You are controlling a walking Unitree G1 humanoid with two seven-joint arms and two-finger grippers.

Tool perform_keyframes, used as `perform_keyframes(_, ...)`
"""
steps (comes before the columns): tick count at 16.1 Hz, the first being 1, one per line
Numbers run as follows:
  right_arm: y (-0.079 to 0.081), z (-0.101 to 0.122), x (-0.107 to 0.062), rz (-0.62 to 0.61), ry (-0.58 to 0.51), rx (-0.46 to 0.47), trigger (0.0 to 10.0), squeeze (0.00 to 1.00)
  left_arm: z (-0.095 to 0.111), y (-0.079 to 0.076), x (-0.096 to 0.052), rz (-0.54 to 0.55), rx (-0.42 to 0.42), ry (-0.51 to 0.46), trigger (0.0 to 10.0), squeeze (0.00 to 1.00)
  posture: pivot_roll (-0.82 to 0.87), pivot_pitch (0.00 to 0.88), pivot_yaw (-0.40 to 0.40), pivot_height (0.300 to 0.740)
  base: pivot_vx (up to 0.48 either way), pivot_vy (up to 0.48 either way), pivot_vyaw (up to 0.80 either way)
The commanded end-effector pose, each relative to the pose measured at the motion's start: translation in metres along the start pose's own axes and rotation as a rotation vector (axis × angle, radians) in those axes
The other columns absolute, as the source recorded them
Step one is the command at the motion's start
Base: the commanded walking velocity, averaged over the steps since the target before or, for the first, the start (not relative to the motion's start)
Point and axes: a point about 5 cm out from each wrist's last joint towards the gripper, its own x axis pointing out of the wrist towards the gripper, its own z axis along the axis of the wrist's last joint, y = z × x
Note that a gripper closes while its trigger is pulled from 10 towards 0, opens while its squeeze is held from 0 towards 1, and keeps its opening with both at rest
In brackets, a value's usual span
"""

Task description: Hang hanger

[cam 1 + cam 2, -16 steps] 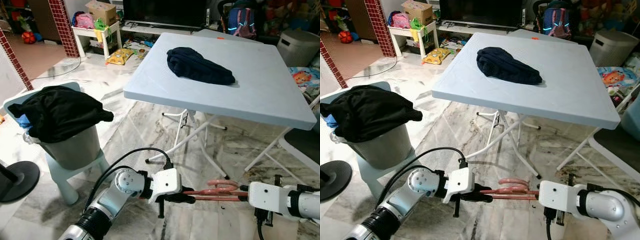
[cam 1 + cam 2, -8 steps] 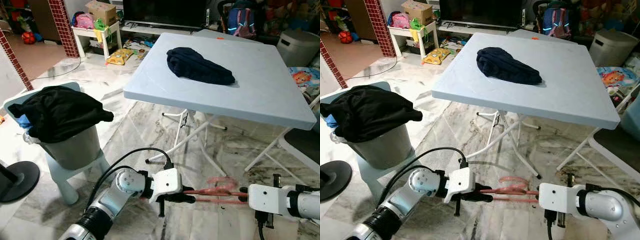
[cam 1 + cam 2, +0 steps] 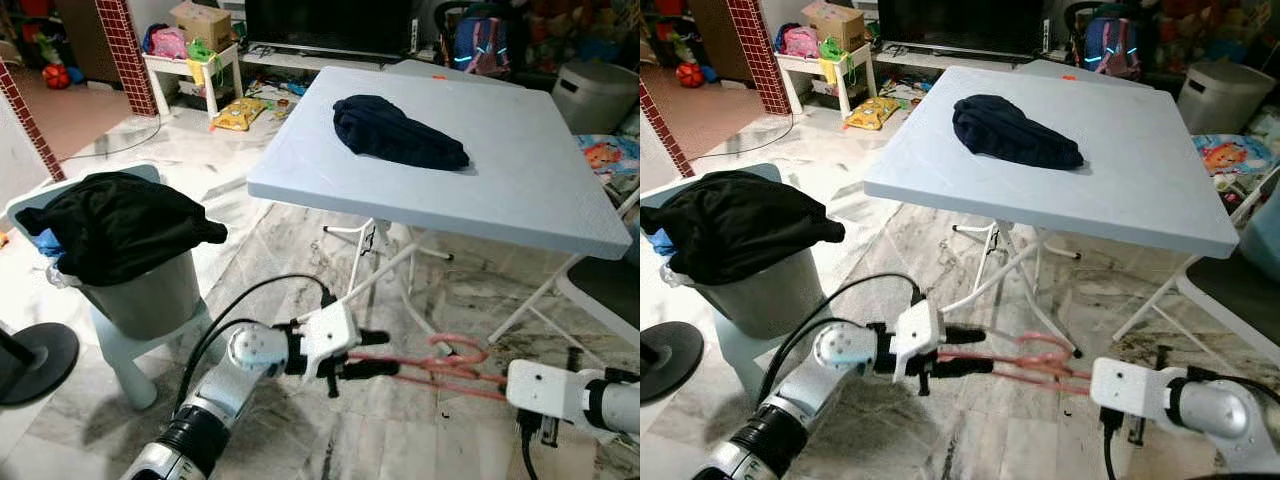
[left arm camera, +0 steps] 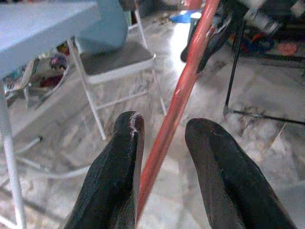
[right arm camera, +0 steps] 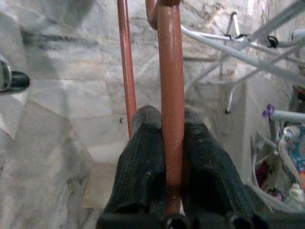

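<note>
One thin, glossy salmon-pink hanger point(image 3: 435, 362) of round plastic rod hangs low over the veined marble floor point(image 3: 300, 250), at 6 o'clock from the smooth pale-blue desk point(image 3: 520, 170) carrying one crumpled navy garment point(image 3: 398, 132). The right gripper point(image 5: 164, 143) has its jaws clamped tight on one rod, while the left gripper point(image 4: 164, 143) straddles the bar with jaws parted, one finger touching it. Since a second ago the left gripper has risen and its jaws have opened, tilting the hanger.
</note>
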Motion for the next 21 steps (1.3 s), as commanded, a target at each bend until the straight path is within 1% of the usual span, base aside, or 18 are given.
perform_keyframes(1, -0.005, -0.002, 0.000, -0.027, 0.014, 0.002, 0.0, 0.00, 0.006, 0.000, 0.000, -0.010, -0.011, -0.024, 10.0, 1.00, -0.02, 0.000, -0.034, 0.740, 0.000, 0.000, 0.00)
perform_keyframes(2, -0.005, -0.006, 0.003, -0.033, 0.029, 0.005, 0.0, 0.00, 0.008, -0.002, -0.001, -0.027, -0.049, -0.039, 10.0, 1.00, -0.02, 0.000, -0.033, 0.740, 0.000, 0.000, 0.00)
perform_keyframes(3, -0.005, -0.008, 0.005, -0.043, 0.042, 0.011, 0.0, 0.00, 0.007, -0.003, -0.002, -0.022, -0.077, -0.041, 10.0, 1.00, -0.02, 0.000, -0.033, 0.740, 0.000, 0.000, 0.00)
perform_keyframes(4, -0.004, -0.014, 0.009, -0.052, 0.062, 0.024, 0.0, 0.00, 0.003, -0.001, -0.006, 0.035, -0.132, -0.043, 10.0, 1.00, -0.02, 0.000, -0.029, 0.740, 0.000, 0.000, 0.00)
perform_keyframes(5, -0.004, -0.016, 0.010, -0.062, 0.064, 0.056, 0.0, 0.00, -0.002, 0.002, -0.008, 0.112, -0.153, -0.038, 10.0, 1.00, -0.02, 0.000, -0.028, 0.740, 0.000, 0.000, 0.00)
perform_keyframes(7, 0.000, -0.020, 0.014, -0.091, 0.055, 0.158, 0.0, 0.00, -0.010, 0.014, -0.016, 0.331, -0.202, -0.040, 10.0, 1.00, -0.01, 0.000, -0.028, 0.740, 0.000, 0.000, 0.00)
perform_keyframes(9, 0.005, -0.020, 0.020, -0.192, 0.010, 0.389, 0.0, 0.00, -0.018, 0.026, -0.029, 0.568, -0.275, -0.036, 10.0, 1.00, -0.01, 0.000, -0.028, 0.740, 0.000, 0.000, 0.00)
perform_keyframes(10, 0.008, -0.020, 0.021, -0.207, 0.001, 0.432, 0.0, 0.00, -0.020, 0.027, -0.032, 0.609, -0.286, -0.034, 10.0, 1.00, 0.00, 0.000, -0.027, 0.740, 0.000, 0.000, 0.00)
perform_keyframes(11, 0.016, -0.019, 0.022, -0.223, -0.014, 0.491, 0.0, 0.00, -0.024, 0.029, -0.036, 0.663, -0.301, -0.031, 10.0, 1.00, -0.01, 0.000, -0.026, 0.740, 0.000, 0.000, 0.00)
perform_keyframes(13, 0.027, -0.017, 0.021, -0.253, -0.031, 0.610, 0.0, 0.00, -0.028, 0.031, -0.041, 0.717, -0.317, -0.018, 10.0, 1.00, -0.01, 0.000, -0.031, 0.740, 0.000, 0.000, 0.00)
perform_keyframes(14, 0.034, -0.012, 0.021, -0.322, -0.050, 0.739, 0.0, 0.00, -0.029, 0.034, -0.043, 0.761, -0.317, -0.016, 10.0, 1.00, -0.01, 0.000, -0.031, 0.740, 0.000, 0.000, 0.00)
perform_keyframes(15, 0.037, -0.010, 0.021, -0.376, -0.052, 0.808, 0.0, 0.00, -0.030, 0.037, -0.045, 0.796, -0.334, -0.012, 10.0, 1.00, -0.02, 0.000, -0.033, 0.740, 0.000, 0.000, 0.00)
perform_keyframes(16, 0.039, -0.009, 0.021, -0.403, -0.050, 0.840, 0.0, 0.00, -0.031, 0.038, -0.045, 0.810, -0.340, -0.011, 10.0, 1.00, -0.02, 0.000, -0.034, 0.740, 0.000, 0.000, 0.00)
perform_keyframes(17, 0.042, -0.005, 0.019, -0.490, -0.054, 0.950, 0.0, 0.00, -0.030, 0.042, -0.046, 0.854, -0.351, -0.016, 10.0, 1.00, -0.02, 0.000, -0.031, 0.740, 0.000, 0.000, 0.00)
perform_keyframes(18, 0.045, -0.002, 0.017, -0.564, -0.048, 1.031, 0.0, 0.00, -0.027, 0.046, -0.049, 0.906, -0.346, -0.035, 10.0, 1.00, -0.03, 0.000, -0.027, 0.740, 0.000, 0.000, 0.00)
perform_keyframes(19, 0.049, 0.001, 0.015, -0.630, -0.037, 1.096, 0.0, 0.00, -0.025, 0.051, -0.053, 0.957, -0.350, -0.049, 10.0, 1.00, -0.04, 0.000, -0.020, 0.740, 0.000, 0.000, 0.00)
perform_keyframes(20, 0.050, 0.003, 0.014, -0.692, -0.029, 1.135, 0.0, 0.00, -0.025, 0.053, -0.053, 0.978, -0.370, -0.049, 10.0, 1.00, -0.05, 0.000, -0.017, 0.740, 0.000, 0.000, 0.00)
perform_keyframes(21, 0.051, 0.006, 0.014, -0.753, -0.037, 1.201, 0.0, 0.00, -0.026, 0.051, -0.050, 0.972, -0.376, -0.048, 10.0, 1.00, -0.05, 0.000, -0.016, 0.740, 0.000, 0.000, 0.00)
